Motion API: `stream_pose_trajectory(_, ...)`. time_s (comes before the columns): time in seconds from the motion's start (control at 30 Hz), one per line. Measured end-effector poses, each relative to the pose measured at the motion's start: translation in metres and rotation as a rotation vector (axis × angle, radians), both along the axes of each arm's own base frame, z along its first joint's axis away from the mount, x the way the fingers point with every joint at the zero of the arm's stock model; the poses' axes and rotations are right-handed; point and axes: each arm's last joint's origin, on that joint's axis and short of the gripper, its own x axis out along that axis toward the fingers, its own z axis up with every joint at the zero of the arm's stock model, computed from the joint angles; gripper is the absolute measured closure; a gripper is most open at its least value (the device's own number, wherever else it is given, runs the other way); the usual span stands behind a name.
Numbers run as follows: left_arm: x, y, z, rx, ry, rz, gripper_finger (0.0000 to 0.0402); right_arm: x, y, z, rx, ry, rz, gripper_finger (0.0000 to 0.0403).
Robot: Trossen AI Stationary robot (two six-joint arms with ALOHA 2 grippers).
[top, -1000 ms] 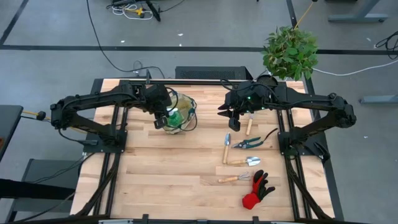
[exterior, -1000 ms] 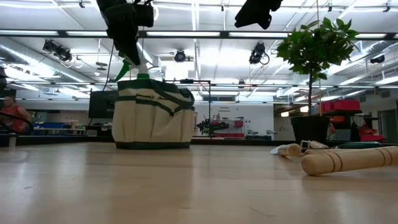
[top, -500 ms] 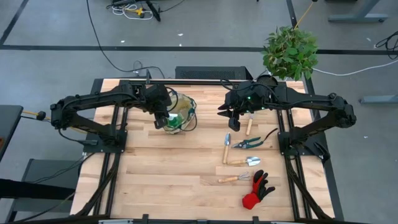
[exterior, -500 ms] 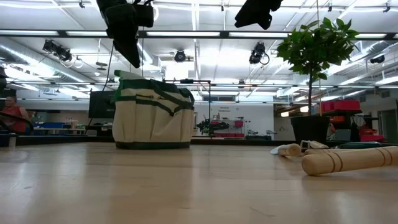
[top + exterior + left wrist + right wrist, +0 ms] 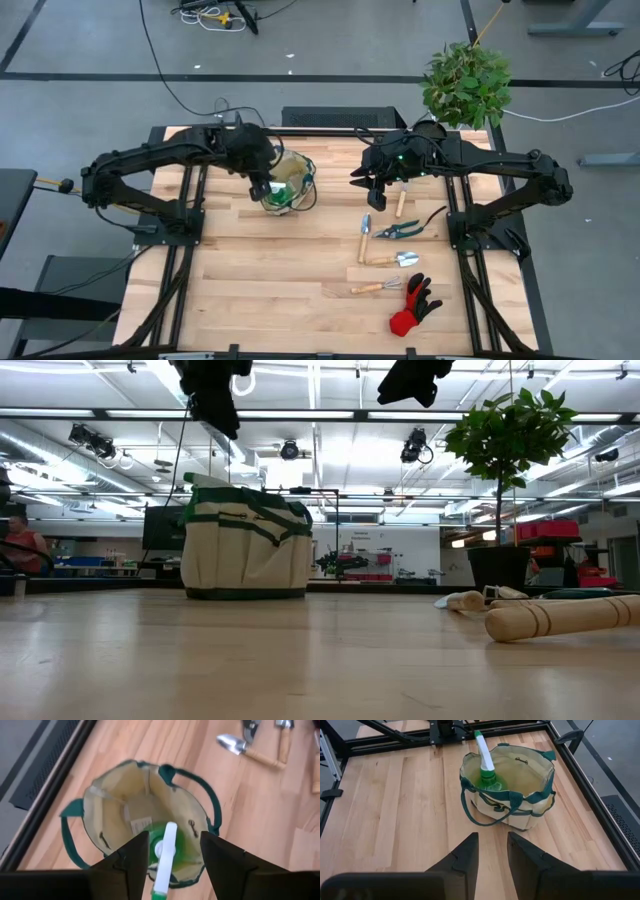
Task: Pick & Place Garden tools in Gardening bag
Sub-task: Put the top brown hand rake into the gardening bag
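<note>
Tan gardening bag (image 5: 520,795), green-trimmed, holds upright green spray bottle (image 5: 487,770).

My left gripper (image 5: 170,851) is higher over the gardening bag (image 5: 115,800) than a second ago, fingers apart and off the green spray bottle (image 5: 165,852). The bottle now sits lower inside the bag, only its white nozzle top showing above the rim in the low view.

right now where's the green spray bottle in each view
High view: green plastic spray bottle inside the round tan fabric bag.
Low view: only its top shows above the bag's rim.
Left wrist view: centre-bottom, in the bag.
Right wrist view: upper middle.
Shared landmark: the bag.
</note>
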Motion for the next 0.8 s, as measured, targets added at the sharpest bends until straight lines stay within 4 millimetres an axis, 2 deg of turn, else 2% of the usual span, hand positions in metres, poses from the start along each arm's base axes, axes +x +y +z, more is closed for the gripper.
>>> stream_pose_trajectory(0.23, 0.001, 0.000, 0.003, 0.012, -0.012, 0.001, 0.0247, 0.000, 0.000, 0.000, -0.007, 0.001, 0.005, 0.0300)
stream_pose_trajectory(0.57, 0.004, -0.010, 0.009, 0.027, -0.088, -0.043, 0.0338, 0.000, 0.000, 0.000, -0.014, 0.001, 0.011, 0.0300)
stream_pose_trajectory(0.8, 0.004, -0.017, 0.012, 0.022, -0.112, -0.060, 0.0376, 0.000, 0.000, 0.000, -0.018, 0.006, 0.015, 0.0300)
